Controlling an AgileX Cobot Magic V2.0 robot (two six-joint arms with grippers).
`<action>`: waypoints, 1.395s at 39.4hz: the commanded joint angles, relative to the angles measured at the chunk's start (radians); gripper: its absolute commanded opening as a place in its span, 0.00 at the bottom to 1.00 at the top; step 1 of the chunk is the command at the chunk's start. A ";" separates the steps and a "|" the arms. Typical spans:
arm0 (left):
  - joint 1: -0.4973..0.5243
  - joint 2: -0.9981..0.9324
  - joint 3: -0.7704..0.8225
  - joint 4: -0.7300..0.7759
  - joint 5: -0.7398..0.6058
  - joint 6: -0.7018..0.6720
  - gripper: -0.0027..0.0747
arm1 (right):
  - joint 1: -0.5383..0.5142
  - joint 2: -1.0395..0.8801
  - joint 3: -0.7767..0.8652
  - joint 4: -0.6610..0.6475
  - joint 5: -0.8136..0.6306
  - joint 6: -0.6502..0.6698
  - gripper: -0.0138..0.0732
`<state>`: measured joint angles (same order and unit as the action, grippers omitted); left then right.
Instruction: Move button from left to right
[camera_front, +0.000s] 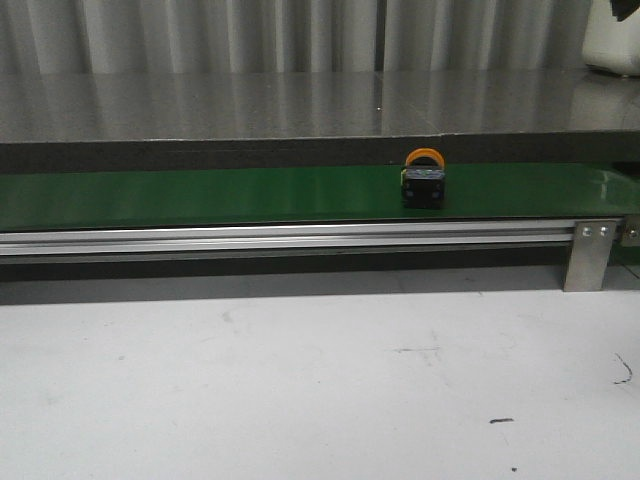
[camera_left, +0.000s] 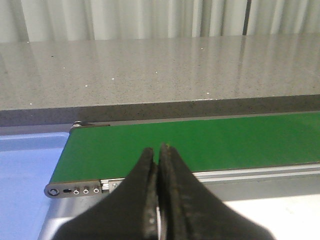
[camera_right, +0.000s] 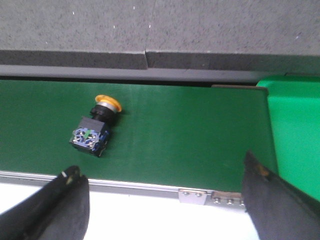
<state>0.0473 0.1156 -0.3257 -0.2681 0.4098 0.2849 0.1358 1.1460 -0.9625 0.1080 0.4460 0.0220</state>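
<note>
While the button (camera_right: 95, 127) lies on its side on the green belt (camera_right: 175, 135), at ten o'clock from our wide right gripper (camera_right: 165, 200), its round cap may roll away; our left gripper (camera_left: 159, 165) is closed and empty.

Dim, soft frames — glare on countertop (camera_front: 300, 105)

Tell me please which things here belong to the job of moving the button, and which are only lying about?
Belong to the job:
- button, lying on its side on the green belt
- right hand, open, near the button
- left hand, shut, empty

Only lying about:
- grey countertop behind the belt
- white table in front
- aluminium rail
</note>
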 joint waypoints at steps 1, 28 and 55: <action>-0.004 0.011 -0.026 -0.016 -0.079 -0.011 0.01 | 0.002 0.058 -0.084 0.029 -0.028 0.003 0.89; -0.004 0.011 -0.026 -0.016 -0.079 -0.011 0.01 | 0.002 0.536 -0.407 0.141 0.103 0.003 0.89; -0.004 0.011 -0.026 -0.016 -0.079 -0.011 0.01 | -0.012 0.659 -0.521 0.141 0.207 0.003 0.28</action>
<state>0.0473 0.1156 -0.3257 -0.2681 0.4098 0.2849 0.1358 1.8683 -1.4334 0.2360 0.6620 0.0276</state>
